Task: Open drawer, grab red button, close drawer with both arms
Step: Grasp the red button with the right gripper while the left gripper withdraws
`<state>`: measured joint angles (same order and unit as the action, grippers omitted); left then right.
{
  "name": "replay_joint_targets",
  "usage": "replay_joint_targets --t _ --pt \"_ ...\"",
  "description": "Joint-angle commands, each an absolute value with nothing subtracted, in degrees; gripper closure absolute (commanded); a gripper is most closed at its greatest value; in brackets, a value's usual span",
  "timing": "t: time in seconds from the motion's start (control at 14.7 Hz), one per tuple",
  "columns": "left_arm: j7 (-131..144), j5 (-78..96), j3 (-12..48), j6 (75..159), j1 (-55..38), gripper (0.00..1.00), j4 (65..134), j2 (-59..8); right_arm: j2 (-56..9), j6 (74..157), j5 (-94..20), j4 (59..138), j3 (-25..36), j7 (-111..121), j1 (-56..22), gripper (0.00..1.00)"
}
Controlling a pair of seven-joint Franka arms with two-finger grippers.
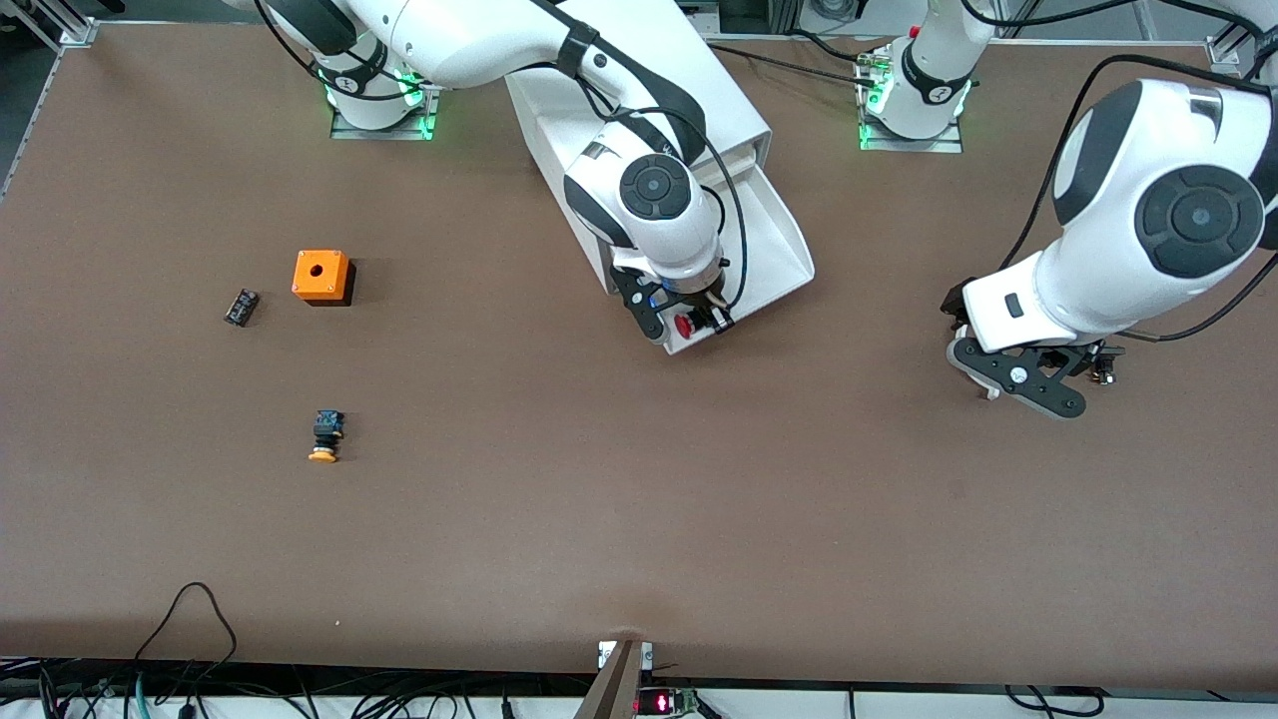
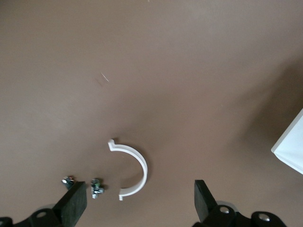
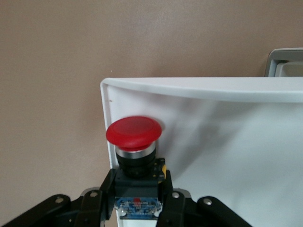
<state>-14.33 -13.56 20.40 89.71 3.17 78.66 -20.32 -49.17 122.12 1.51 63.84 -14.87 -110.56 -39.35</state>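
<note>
The drawer (image 1: 784, 235) stands pulled out of the white cabinet (image 1: 724, 95), toward the front camera. My right gripper (image 1: 687, 322) is at the tray's nearest corner and is shut on the button (image 1: 684, 325). In the right wrist view the fingers clamp its black-and-blue body, and the round red cap of the button (image 3: 134, 130) points away from the right gripper (image 3: 136, 185) along the drawer's (image 3: 227, 142) white floor. My left gripper (image 1: 1033, 384) waits open over the table at the left arm's end, with nothing between the fingers (image 2: 73, 202) of the left gripper (image 2: 139, 201).
An orange cube with a hole (image 1: 321, 277), a small black part (image 1: 241, 307) and a yellow-capped button (image 1: 325, 436) lie toward the right arm's end. Under the left gripper lie a white half ring (image 2: 135, 168) and small screws (image 2: 97, 188).
</note>
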Motion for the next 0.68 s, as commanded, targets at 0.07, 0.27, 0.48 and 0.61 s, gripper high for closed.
replay_joint_targets --t 0.07,0.27,0.48,0.61 --pt "-12.9 -15.1 20.0 89.1 2.4 0.0 76.5 -21.4 -48.3 119.9 2.7 62.0 -14.4 -111.8 -39.7 1.0" --pt "-8.1 -14.0 20.0 89.2 2.4 0.0 76.5 -21.6 -48.3 115.9 2.8 58.2 -14.2 -110.8 -39.3 1.0" --pt "5.9 -5.1 20.0 91.2 3.9 0.0 79.7 -21.3 -46.4 114.9 3.8 58.1 -13.7 -104.6 -38.9 1.0" --pt "12.1 -4.5 20.0 97.8 3.5 0.0 84.7 -19.9 -45.8 114.5 3.8 58.1 -13.0 -99.0 -38.1 1.0"
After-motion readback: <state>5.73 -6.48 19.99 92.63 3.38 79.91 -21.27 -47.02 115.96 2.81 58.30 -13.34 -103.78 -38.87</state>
